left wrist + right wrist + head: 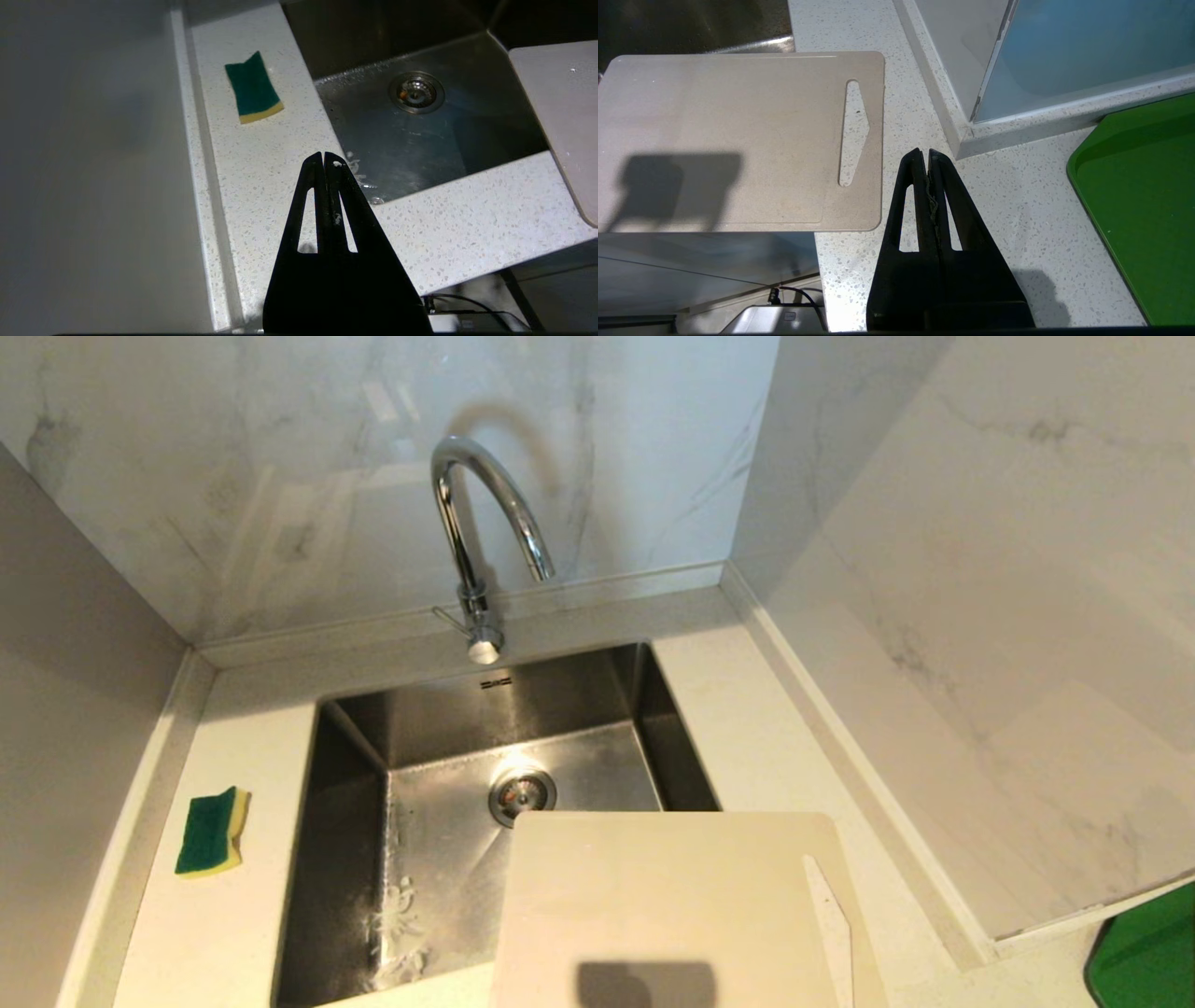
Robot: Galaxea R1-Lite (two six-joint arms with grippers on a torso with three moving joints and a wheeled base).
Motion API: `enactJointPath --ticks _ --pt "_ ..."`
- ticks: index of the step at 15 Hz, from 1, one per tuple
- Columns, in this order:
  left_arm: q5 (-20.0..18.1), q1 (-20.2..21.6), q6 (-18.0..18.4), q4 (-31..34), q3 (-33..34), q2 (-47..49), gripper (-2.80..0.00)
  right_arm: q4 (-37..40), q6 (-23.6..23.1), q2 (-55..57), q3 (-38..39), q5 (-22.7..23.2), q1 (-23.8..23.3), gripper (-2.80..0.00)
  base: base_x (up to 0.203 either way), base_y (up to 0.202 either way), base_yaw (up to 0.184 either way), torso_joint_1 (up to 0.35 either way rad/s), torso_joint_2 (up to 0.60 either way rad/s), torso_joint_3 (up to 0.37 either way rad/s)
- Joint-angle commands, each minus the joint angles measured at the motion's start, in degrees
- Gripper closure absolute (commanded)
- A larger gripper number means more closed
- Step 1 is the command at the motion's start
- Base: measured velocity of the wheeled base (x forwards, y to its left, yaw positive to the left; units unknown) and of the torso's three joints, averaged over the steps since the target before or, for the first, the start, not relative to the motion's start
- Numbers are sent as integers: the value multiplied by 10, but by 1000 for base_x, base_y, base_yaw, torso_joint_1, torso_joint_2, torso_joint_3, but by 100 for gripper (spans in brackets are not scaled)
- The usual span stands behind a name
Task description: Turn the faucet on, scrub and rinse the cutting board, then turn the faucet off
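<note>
One sponge (213,832) lies flat on the counter (233,915) on the left side of the sink (355,821), green side up. It is apart from everything else, so I think it waits there for the scrubbing.

The left claw (324,161) hangs over the near counter edge, by the sink's near left corner. Its two fingers are pressed together and pinch nothing.

One faucet (476,541) stands behind the sink in the middle, with its thin lever sticking out to the left. No water comes out, so I think it is not turned on yet. One drain (522,793) sits in the sink floor.

One cutting board (672,905) lies flat, partly over the sink's near right corner and partly on the counter. Its long handle hole is near the right edge.

The right claw (924,156) hangs over the counter just right of the board. Its fingers are pressed together too, with nothing in them.

One green tray (1134,205) sits far right.
</note>
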Motion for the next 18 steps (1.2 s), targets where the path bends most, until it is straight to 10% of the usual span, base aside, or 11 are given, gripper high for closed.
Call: enactJointPath --ticks 1,18 --pt "-6 0 -4 -4 9 1 0 0 0 0 0 0 0 0 0 0 0 0 0 0" --pt "-1 0 -52 -9 9 1 0 1 -2 0 0 1 0 0 0 0 0 0 0 0"
